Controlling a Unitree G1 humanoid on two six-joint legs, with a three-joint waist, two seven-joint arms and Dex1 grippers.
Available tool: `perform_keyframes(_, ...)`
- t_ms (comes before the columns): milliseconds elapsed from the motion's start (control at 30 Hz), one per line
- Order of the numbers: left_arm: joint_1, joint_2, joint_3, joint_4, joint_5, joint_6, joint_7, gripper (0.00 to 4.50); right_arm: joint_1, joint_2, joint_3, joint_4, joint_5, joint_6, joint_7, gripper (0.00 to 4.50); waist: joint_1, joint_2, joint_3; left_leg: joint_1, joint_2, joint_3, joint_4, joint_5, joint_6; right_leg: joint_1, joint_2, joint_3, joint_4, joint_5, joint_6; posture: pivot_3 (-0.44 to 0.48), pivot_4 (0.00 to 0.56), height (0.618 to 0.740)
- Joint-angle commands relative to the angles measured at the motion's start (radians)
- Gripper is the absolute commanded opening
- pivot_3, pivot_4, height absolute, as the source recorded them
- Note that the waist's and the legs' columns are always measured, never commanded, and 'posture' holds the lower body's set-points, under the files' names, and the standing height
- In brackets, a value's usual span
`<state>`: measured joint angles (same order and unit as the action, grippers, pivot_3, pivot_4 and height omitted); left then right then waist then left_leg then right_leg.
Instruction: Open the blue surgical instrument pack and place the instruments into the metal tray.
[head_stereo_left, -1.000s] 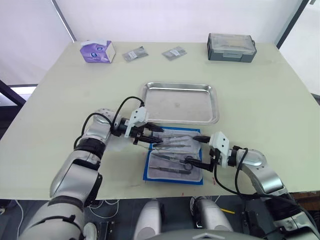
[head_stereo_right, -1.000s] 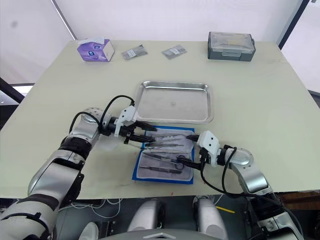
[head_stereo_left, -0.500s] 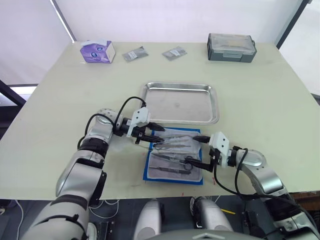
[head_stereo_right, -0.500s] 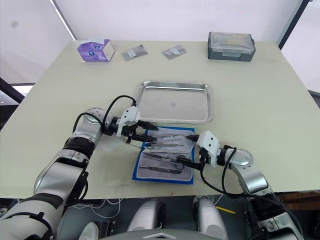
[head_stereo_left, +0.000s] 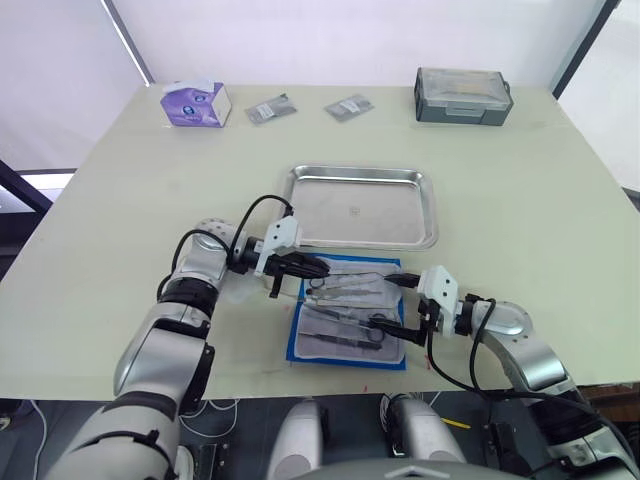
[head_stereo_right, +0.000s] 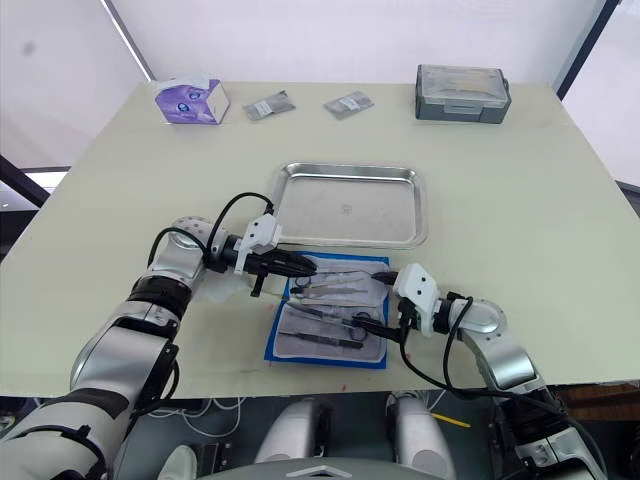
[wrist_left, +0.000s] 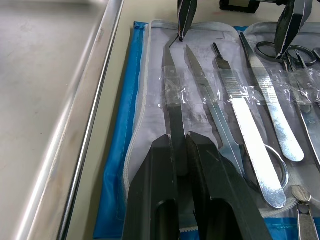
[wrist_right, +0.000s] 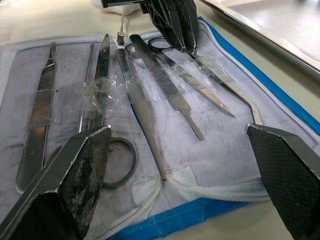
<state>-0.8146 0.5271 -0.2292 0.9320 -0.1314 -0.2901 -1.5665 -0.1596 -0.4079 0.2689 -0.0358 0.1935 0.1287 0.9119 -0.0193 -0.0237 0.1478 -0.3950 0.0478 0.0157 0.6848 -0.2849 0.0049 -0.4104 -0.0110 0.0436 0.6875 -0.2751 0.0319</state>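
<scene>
Your left claw (wrist_left: 180, 165) is pinched nearly closed on a slim dark metal instrument (wrist_left: 172, 102), the one lying nearest the pack's edge that faces the shallow shiny stainless-steel tray (head_stereo_left: 362, 204). The black fingers (wrist_left: 155, 195) clamp its near end while its curved tip points away towards the other claw.

Your right claw (wrist_right: 185, 165) is spread wide, holding nothing, poised low over the opposite end of the flat bright-blue fabric surgical pack (head_stereo_left: 345, 310), one finger (wrist_right: 80, 170) either side of the row of tools.

The pack lies opened flat on the pale bench (head_stereo_left: 520, 200), its grey-white lining up, just in front of the tray's near rim and close beside it. The remaining instruments (wrist_right: 150, 95) rest side by side on the lining, several held under clear straps: straight tweezers, a scalpel handle, ring-handled scissors (wrist_right: 107, 100).

The tray sits in the middle of the bench with no instrument inside it.

Along the far edge you have a purple tissue box (head_stereo_left: 195, 103), two small grey sachets (head_stereo_left: 271, 109) and a grey lidded box (head_stereo_left: 463, 94).
</scene>
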Motion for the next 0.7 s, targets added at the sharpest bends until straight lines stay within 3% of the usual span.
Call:
perform_keyframes(33,0.019,0.006,-0.01,-0.024,0.011,0.007,-0.048,0.05,0.027,-0.007,0.046,0.05,-0.039,0.041,0.0,4.5,0.0,0.0,0.0,0.0,0.0,0.0,0.0,0.0,0.0,0.0,0.0,0.0,0.0,0.0,0.0,0.0,0.15,0.731)
perform_keyframes(700,0.016,0.066,0.007,-0.194,0.026,0.109,-0.032,0.05,0.015,-0.005,0.06,0.076,-0.043,0.052,-0.001,4.5,-0.009,0.0,0.0,0.0,0.0,0.0,0.0,0.0,0.0,0.0,0.001,0.0,0.0,0.0,0.0,0.0,0.15,0.731)
